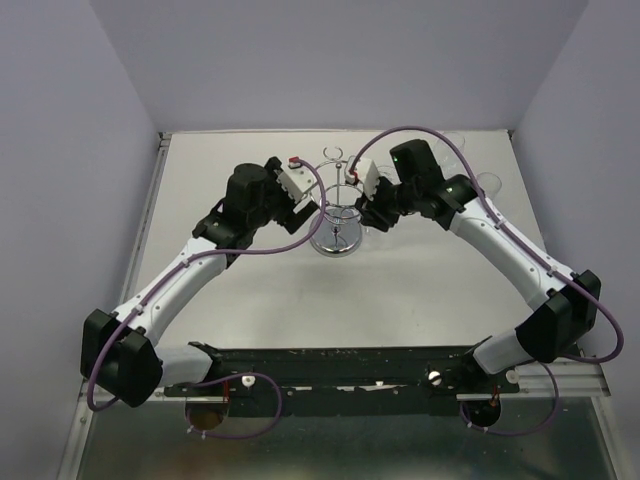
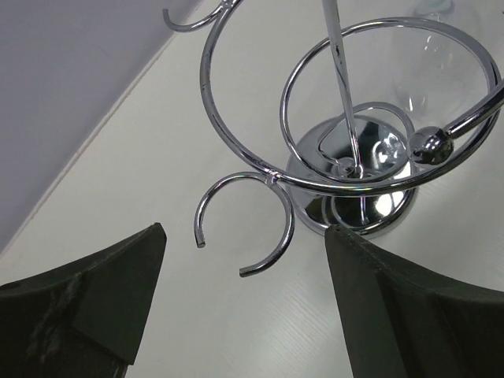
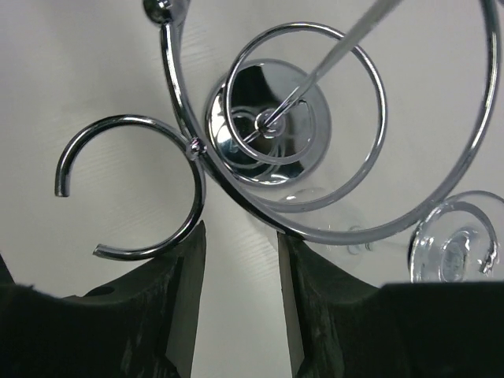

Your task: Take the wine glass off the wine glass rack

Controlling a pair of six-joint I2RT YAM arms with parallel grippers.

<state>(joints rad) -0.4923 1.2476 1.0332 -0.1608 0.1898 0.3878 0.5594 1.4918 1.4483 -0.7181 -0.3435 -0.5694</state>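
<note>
White table (image 1: 250,290) — left claw (image 2: 244,235) spread wide beside wine glass rack (image 1: 336,236).

The wine glass rack (image 1: 337,225) is polished chrome wire with a mirror-bright round base. The wine glass (image 3: 453,253), at 4 o'clock in the right wrist view, is clear glossy glass. The counter (image 2: 236,315) is matt white, faintly grained. The left claw (image 2: 244,232) and right claw (image 3: 241,232) are matt black, slightly rough.
</note>
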